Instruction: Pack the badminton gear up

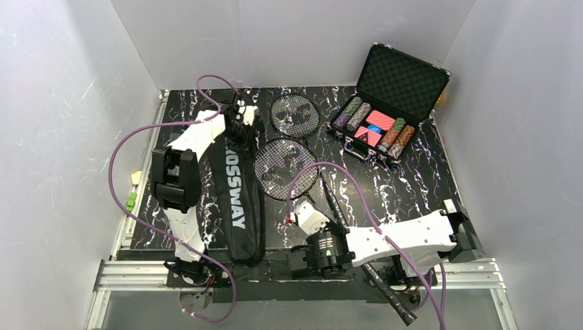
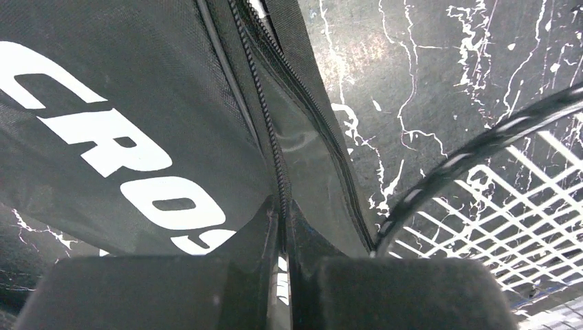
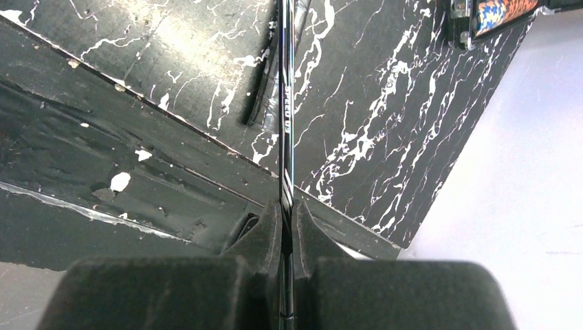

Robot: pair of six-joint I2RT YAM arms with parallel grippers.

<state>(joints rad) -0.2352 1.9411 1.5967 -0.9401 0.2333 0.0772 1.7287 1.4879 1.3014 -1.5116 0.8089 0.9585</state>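
Left tool [image 2: 283, 230] pinches woven bag [image 2: 137, 96]; right tool [image 3: 285, 220], shaft [image 3: 286, 103].

Camera layout: 3 views
Top external overlooks the table [image 1: 412, 185]; left wrist views the racket bag [image 2: 124, 89] at close range, right wrist a racket shaft [image 3: 285, 124].

White walls [image 1: 69, 103] on 3 sides; black marbled tabletop [image 1: 412, 185]; alu rail frame [image 1: 137, 271] at near edge.

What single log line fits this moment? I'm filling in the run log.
left gripper shut on racket bag zipper edge | right gripper shut on near racket shaft | far racket lying on table
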